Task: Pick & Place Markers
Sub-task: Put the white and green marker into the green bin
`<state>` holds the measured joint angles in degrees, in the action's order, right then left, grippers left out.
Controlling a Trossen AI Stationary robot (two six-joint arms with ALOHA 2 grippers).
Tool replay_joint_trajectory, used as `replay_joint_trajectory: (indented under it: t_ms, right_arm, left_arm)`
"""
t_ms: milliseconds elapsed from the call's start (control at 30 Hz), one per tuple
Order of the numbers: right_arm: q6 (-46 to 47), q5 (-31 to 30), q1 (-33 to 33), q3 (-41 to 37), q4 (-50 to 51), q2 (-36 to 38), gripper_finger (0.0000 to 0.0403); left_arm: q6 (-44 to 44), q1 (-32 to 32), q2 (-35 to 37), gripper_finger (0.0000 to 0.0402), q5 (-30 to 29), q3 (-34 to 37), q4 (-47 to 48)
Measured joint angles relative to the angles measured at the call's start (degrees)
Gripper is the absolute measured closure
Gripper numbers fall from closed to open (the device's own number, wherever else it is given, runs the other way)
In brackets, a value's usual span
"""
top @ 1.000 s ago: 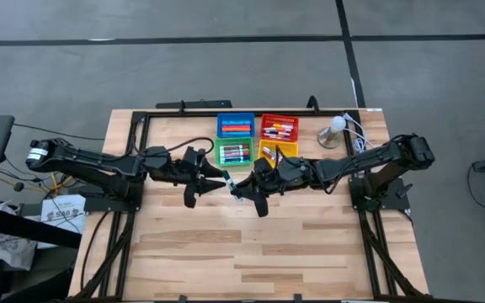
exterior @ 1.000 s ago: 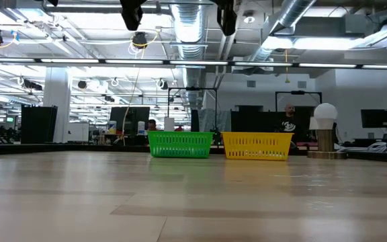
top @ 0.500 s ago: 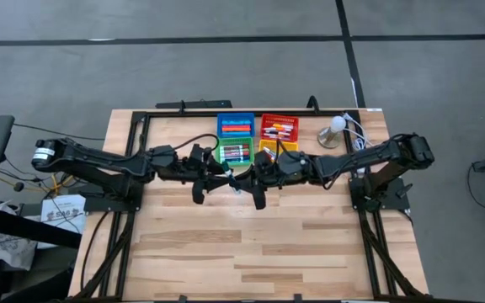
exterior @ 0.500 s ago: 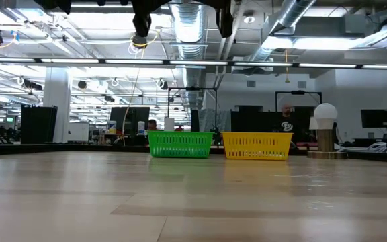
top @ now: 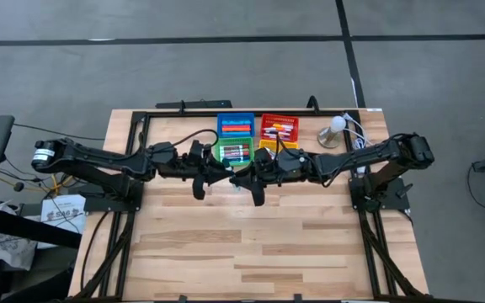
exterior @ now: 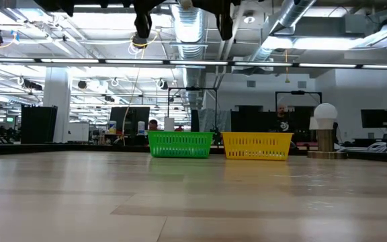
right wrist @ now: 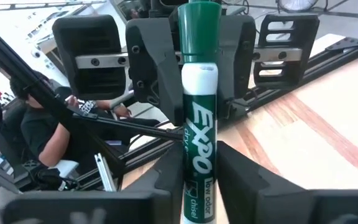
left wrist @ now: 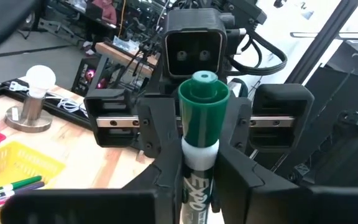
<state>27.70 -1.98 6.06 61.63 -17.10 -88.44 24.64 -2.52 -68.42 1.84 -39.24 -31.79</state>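
One of the markers, a green-capped one with a white body and green printed label (left wrist: 201, 124) (right wrist: 197, 112), stands roughly upright in the air, cap uppermost, between my two grippers. They meet nose to nose in front of the bins. My left gripper (top: 224, 174) and my right gripper (top: 239, 178) both point level and are both shut on this marker. More markers lie in the green bin (top: 233, 152), the blue bin (top: 235, 124), the red bin (top: 278, 127) and the yellow bin (top: 281, 150). My left gripper pinches the marker's printed barrel (left wrist: 197, 183) between its two fingers, coming level from the table's left, fingers across the marker. The marker is clear of the table, cap up. My right gripper has its fingers (left wrist: 160, 134) against both sides of the same marker. In its own view they flank the printed barrel (right wrist: 194, 180), coming level from the table's right, across the marker.
The four bins sit in a square at the table's far middle. A round white lamp on a metal base (top: 333, 131) with a cable stands at the far right. The near half of the wooden table (top: 251, 252) lies below and in front of the grippers.
My left gripper has moved toward the table's right, up to my right gripper, and has shut on the marker that my right gripper was holding up. My right gripper has moved slightly toward the bins with the marker.
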Motion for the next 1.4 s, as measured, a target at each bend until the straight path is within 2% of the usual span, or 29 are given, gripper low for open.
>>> replay_joint_trajectory:
  t_ms: [133, 267, 433, 533, 667, 867, 1167, 1400]
  right_arm:
    - [-0.9, 1.9, -0.2, 0.0, 2.0, 0.1, 0.028]
    - [-2.7, 6.2, -0.2, 0.1, 8.8, 1.0, 0.0232]
    - [-0.6, 7.0, 1.0, 0.0, 24.9, 3.4, 0.0193]
    - [1.4, 4.7, 2.6, 0.0, 35.1, 4.4, 0.0182]
    - [1.9, -0.3, 6.6, 0.0, 44.7, 5.0, 0.0179]
    - [7.6, -10.1, 12.0, 0.0, 50.4, 5.3, 0.018]
    - [11.8, -15.4, 14.9, 0.0, 54.8, 6.6, 0.0205]
    - [14.3, -18.5, 15.6, 0.0, 55.3, 7.8, 0.024]
  left_arm:
    - [-1.0, 0.1, 0.0, 0.0339, -0.3, 0.0, 0.5]
    - [-3.2, 0.5, 0.0, 0.0339, -0.4, 0.0, 1.2]
    - [-6.3, 3.5, 0.4, 0.0339, -1.7, 0.0, 7.3]
    - [-8.3, 5.4, 0.9, 0.0339, -1.7, 0.0, 11.4]
    - [-14.5, 6.8, 0.6, 0.0339, -1.9, -2.3, 18.1]
    - [-25.5, 9.2, -4.3, 0.0339, -3.8, -12.2, 35.4]
    - [-38.6, 15.8, -19.8, 0.0339, -3.8, -27.6, 53.4]
    - [-44.3, 20.8, -31.3, 0.0339, -3.8, -34.4, 62.4]
